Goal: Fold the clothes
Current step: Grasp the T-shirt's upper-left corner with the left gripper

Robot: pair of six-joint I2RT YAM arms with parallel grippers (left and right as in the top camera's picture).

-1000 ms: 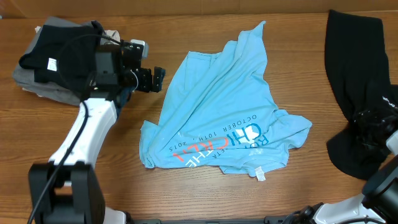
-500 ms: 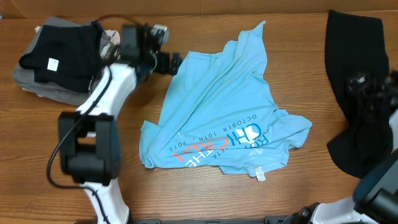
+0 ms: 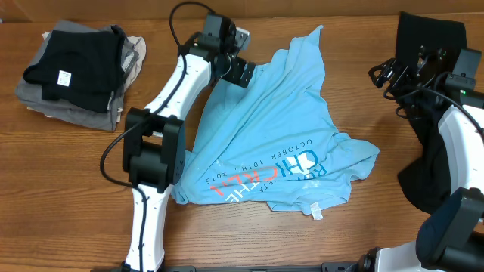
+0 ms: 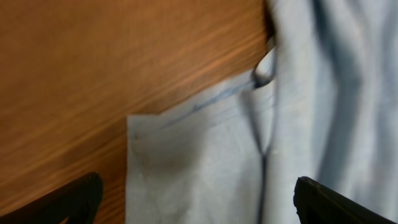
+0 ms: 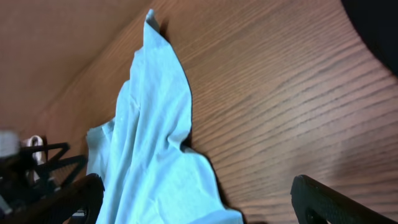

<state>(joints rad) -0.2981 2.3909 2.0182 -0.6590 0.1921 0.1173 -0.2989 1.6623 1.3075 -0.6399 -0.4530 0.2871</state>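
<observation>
Two arms are working over the table (image 3: pixel 68 189). I'm seeing the tee (image 3: pixel 272 128) lying crumpled mid-table, print up. Its red-and-white lettering is reading upside down toward the near edge, and a small white tag (image 3: pixel 315 213) is sticking out at the near hem.

Left gripper (image 3: pixel 240 72) is hovering at the tee's far-left corner. On the left wrist cam its fingers (image 4: pixel 74 199) are standing wide apart with nothing pinched, and I'm seeing the hem corner and bare wood between them. That view is blurry, so I can't tell if the tips are touching cloth.

Right gripper (image 3: pixel 389 73) is sitting on the right side, at the inner edge of the black garment (image 3: pixel 432 38). That garment is lying along the table's right edge, well apart from the tee. The right wrist cam is showing its fingers (image 5: pixel 336 199) spread too, holding nothing, and looking across bare wood at the tee's far pointed tip.

A stack (image 3: pixel 72 72) of folded dark and grey clothes is sitting at the far-left corner, well apart from the tee.
</observation>
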